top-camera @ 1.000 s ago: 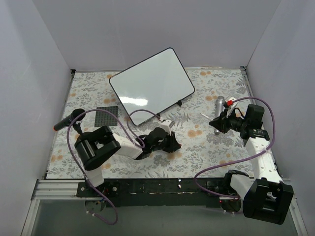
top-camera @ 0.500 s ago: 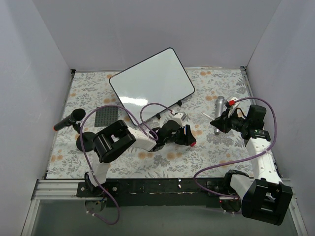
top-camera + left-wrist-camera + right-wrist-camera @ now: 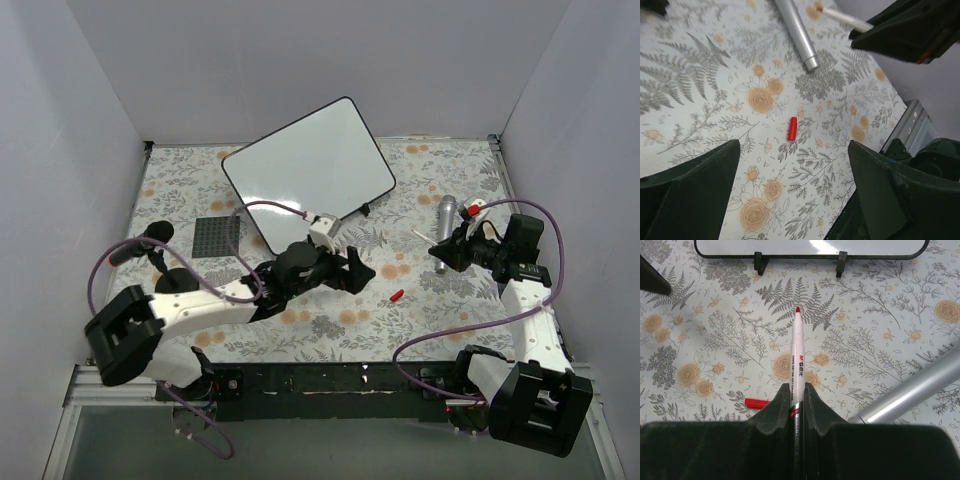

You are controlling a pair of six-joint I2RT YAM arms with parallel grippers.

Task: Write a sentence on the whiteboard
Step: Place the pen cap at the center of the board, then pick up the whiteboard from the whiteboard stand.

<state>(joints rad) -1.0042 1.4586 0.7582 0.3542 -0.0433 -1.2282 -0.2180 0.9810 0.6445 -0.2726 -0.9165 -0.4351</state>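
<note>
The whiteboard stands tilted at the back of the table, its face blank white; no sentence shows on it. My right gripper is shut on a white marker, whose bare red tip points toward the board's lower edge. The marker's red cap lies loose on the floral cloth. My left gripper hovers open just left of it. In the left wrist view the cap lies beyond the wide-apart fingers of the left gripper, with nothing between them.
A silver cylinder lies beside the right gripper. A dark gridded square sits left of the board, and a black microphone-like rod lies at the far left. White walls close in three sides.
The left gripper carried the red cap to the right, opened and let it fall onto the cloth, then drew back left. The right gripper and marker stayed put.
</note>
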